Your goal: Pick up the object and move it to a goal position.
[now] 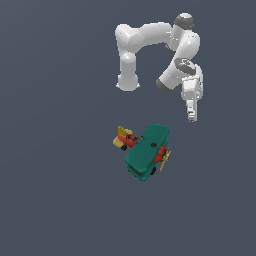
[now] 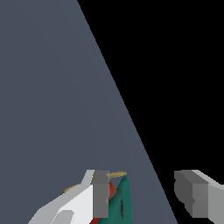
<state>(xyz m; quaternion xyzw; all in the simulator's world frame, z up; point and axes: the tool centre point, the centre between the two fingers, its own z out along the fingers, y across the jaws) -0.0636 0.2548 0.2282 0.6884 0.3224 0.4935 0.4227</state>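
While the gripper hangs with jaws spread wide and empty, the toy biplane rests on the floor just below the exterior view's centre — fairly close by, wings running diagonally.

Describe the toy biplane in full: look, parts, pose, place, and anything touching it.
The toy biplane has broad teal-green wings stacked in two layers, a red body, a yellow propeller at one end and a yellow tail at the other. It looks like smooth painted plastic. It rests alone on the dark grey floor, below the arm in the exterior view. The gripper, jaws apart, is clear of it; nothing else touches it.
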